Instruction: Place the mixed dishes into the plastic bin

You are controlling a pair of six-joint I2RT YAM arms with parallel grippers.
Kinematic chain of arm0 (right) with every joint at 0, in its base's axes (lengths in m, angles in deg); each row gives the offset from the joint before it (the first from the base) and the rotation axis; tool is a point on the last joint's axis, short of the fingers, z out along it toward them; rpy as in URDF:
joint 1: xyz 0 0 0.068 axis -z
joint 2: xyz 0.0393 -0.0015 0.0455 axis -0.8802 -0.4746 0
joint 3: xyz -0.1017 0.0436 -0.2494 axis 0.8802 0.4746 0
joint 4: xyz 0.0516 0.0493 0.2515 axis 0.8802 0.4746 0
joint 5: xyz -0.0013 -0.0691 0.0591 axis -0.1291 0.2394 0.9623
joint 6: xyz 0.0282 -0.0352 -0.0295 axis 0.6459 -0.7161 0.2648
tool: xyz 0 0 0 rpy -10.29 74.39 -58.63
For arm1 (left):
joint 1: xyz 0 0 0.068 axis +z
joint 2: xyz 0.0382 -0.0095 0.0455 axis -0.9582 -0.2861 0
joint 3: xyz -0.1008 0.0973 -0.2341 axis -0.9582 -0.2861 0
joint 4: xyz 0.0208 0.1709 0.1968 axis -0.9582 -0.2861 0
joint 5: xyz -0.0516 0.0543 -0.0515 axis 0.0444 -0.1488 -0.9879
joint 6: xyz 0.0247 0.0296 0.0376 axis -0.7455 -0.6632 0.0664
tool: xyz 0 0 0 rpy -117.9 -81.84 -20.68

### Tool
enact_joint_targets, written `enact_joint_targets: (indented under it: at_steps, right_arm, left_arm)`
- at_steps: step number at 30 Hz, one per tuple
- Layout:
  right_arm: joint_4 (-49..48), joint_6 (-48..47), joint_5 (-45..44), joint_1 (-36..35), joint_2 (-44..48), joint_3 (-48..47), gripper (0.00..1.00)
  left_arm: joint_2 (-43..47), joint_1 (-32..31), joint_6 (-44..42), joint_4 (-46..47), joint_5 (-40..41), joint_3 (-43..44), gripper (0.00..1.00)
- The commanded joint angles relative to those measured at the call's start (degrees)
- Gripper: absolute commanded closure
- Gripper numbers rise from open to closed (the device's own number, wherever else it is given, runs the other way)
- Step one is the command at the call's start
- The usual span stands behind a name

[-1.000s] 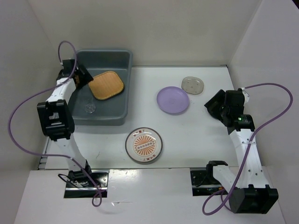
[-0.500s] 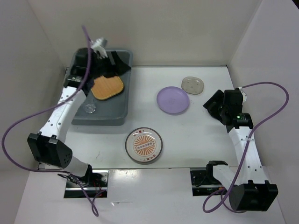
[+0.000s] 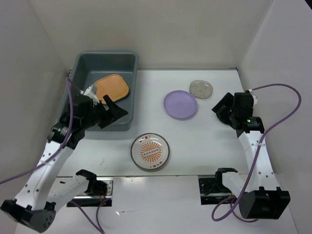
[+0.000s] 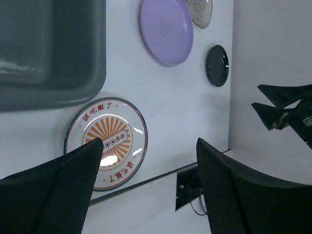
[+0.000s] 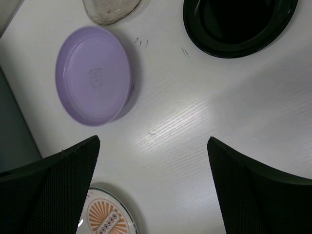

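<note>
The grey-blue plastic bin (image 3: pixel 83 68) stands at the far left with the tan woven plate (image 3: pixel 111 88) inside. My left gripper (image 3: pixel 114 111) is open and empty, above the bin's near right corner; its arm hides the clear glass cup. The orange-and-white plate (image 3: pixel 150 151) lies near the front middle, below the left gripper (image 4: pixel 149 141). The lavender plate (image 3: pixel 180 104) and the translucent dish (image 3: pixel 201 88) lie at centre right. My right gripper (image 3: pixel 223 110) is open and empty, right of the lavender plate (image 5: pixel 93 75). The black dish (image 5: pixel 239 24) lies beneath the right arm.
White walls close the table in on the left, back and right. In the left wrist view the bin's rim (image 4: pixel 73 95), the lavender plate (image 4: pixel 165 29), the translucent dish (image 4: pixel 200 10) and the black dish (image 4: pixel 217 65) show, with the right arm (image 4: pixel 287 109) beyond.
My left arm has swung from the bin's far end back over its near right corner, gripper open and empty. The tan plate stays in the bin. The right gripper has barely moved.
</note>
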Motion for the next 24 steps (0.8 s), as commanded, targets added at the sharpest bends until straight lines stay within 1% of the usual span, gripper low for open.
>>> enact_joint_targets:
  at_steps: [1, 2, 4, 5, 6, 7, 8, 10, 11, 15, 19, 24]
  right_arm:
    - [-1.70, -0.90, 0.37, 0.40, -0.06, -2.11, 0.05]
    - [-1.70, -0.90, 0.38, 0.40, -0.06, -2.11, 0.05]
    - [-1.70, -0.90, 0.90, 0.40, -0.06, -2.11, 0.05]
    - [-1.70, -0.90, 0.90, 0.40, -0.06, -1.59, 0.05]
    - [-1.70, -0.90, 1.60, 0.40, -0.06, -1.58, 0.05]
    - [-1.70, -0.90, 1.61, 0.40, -0.06, -1.58, 0.05]
    - [-1.70, -0.90, 2.13, 0.40, -0.06, -1.58, 0.05]
    - [-1.70, -1.42, 2.13, -0.13, -0.59, -2.19, 0.05]
    - [-1.70, -1.42, 2.13, -0.65, -1.11, -2.20, 0.05]
    - [-1.70, -1.95, 2.66, -1.70, -2.17, -2.90, 0.05]
    - [-1.70, -1.95, 2.66, -1.71, -2.17, -2.29, 0.05]
    - [-1.70, -1.95, 2.13, -2.24, -2.17, -1.76, 0.05]
  left_arm:
    - [2.86, -0.78, 6.71, -4.35, -0.29, -5.60, 0.16]
    - [6.09, -1.57, 8.04, -4.35, 0.23, -9.27, 0.16]
    - [9.88, -2.28, 11.63, -3.83, 3.03, -13.59, 0.16]
    - [13.56, -2.28, 13.05, -3.83, 3.75, -15.70, 0.16]
    - [15.42, -2.89, 14.46, -3.83, 4.45, -20.25, 0.16]
    - [17.09, -3.51, 16.04, -3.30, 4.98, -22.64, 0.16]
    - [19.98, -3.51, 19.10, -2.51, 4.99, -24.84, 0.16]
    - [21.85, -4.91, 22.10, -1.37, 4.99, -29.06, 0.16]
    - [23.07, -4.92, 23.42, 0.38, 4.99, -32.82, 0.16]
    - [23.09, -7.90, 29.04, 5.92, 5.69, -39.52, 0.16]
    - [21.86, -11.77, 33.62, 10.58, 8.76, -43.22, 0.16]
    - [18.08, -17.22, 37.93, 16.82, 10.78, -45.96, 0.16]
